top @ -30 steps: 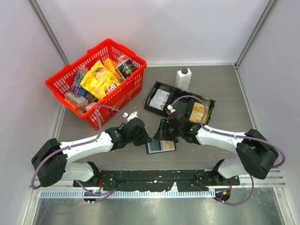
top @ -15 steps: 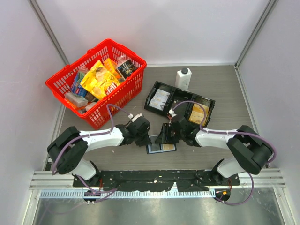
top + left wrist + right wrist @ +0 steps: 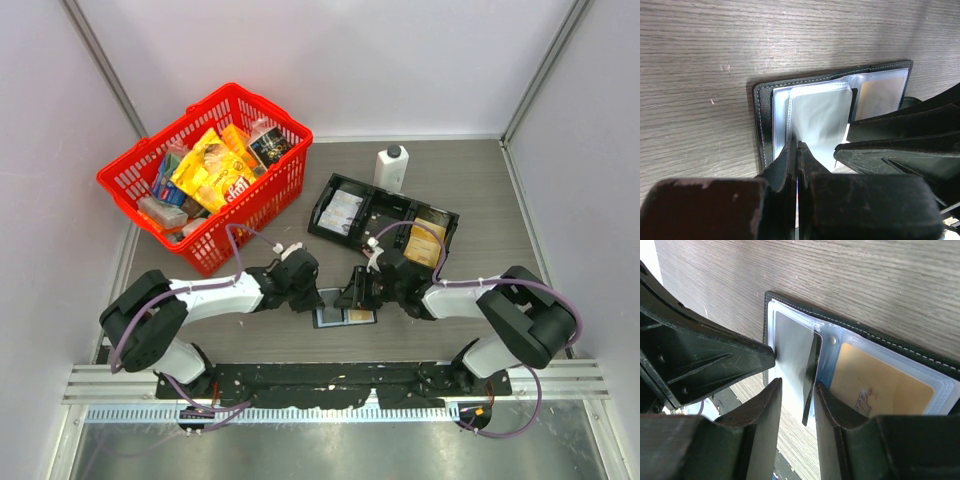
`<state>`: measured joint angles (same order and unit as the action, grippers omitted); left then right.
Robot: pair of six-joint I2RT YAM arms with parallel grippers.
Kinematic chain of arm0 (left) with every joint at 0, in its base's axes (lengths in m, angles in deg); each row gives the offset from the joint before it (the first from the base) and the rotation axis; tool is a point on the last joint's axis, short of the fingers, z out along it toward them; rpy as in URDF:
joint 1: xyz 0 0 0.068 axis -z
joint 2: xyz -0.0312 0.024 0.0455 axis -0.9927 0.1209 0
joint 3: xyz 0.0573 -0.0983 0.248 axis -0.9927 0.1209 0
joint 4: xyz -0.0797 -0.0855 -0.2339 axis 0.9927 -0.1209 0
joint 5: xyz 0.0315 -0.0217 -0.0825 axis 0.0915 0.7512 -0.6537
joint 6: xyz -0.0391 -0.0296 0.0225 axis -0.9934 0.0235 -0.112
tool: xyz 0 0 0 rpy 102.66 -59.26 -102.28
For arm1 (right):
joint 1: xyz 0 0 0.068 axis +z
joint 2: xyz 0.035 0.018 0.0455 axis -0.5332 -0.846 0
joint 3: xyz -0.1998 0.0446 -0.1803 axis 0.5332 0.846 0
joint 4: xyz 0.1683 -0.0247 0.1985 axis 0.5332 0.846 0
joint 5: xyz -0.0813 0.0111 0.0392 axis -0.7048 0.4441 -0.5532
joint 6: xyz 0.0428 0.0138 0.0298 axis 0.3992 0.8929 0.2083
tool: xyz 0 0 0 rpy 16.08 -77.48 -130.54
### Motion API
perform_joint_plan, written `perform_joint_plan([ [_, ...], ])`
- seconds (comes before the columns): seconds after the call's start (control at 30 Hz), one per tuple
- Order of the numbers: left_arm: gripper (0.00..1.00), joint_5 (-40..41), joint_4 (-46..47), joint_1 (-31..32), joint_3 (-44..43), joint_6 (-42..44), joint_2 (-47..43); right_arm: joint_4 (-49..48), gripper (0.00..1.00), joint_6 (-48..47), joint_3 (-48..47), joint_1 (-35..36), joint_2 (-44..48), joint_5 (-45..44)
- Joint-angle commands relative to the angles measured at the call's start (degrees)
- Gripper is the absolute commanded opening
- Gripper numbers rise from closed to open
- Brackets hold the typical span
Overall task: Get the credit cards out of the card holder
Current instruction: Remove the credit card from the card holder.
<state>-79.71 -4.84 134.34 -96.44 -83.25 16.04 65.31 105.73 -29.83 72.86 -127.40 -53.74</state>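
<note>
Left gripper (image 3: 797,146): pinched shut at grey card's (image 3: 822,120) near edge; hold uncertain.
Right gripper (image 3: 797,390): part open, straddling black tab (image 3: 810,372).
Card holder (image 3: 759,125): open flat on table (image 3: 700,75), between both.
Risk: unpinned, it may lift with the card.

We log the card holder (image 3: 345,316) as crowded. The left gripper (image 3: 318,302) sits on its left edge and the right gripper (image 3: 357,297) on its far edge. Beyond it stand the black tray (image 3: 381,210) and white bottle (image 3: 391,168), and far-left the red basket (image 3: 270,198). The table (image 3: 400,342) shows bare along its near side and right.
</note>
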Motion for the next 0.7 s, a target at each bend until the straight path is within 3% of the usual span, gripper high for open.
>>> perform_joint_plan([
  [0.0, 0.00, 0.15, -1.63, -0.13, 2.72, -0.26, 2.97, -10.45, 0.36, 0.19, 2.40, -0.48, -1.29, 6.51],
  [0.3, 0.00, -1.52, 0.31, -0.05, 4.65, -2.72, 3.15, -25.48, 0.29, 4.93, 5.48, -2.15, -4.37, 11.18],
  [0.67, 0.00, -1.34, 0.31, -0.14, 5.18, -2.73, 1.04, -27.96, 0.18, 5.91, 4.07, -2.50, -4.98, 12.58],
])
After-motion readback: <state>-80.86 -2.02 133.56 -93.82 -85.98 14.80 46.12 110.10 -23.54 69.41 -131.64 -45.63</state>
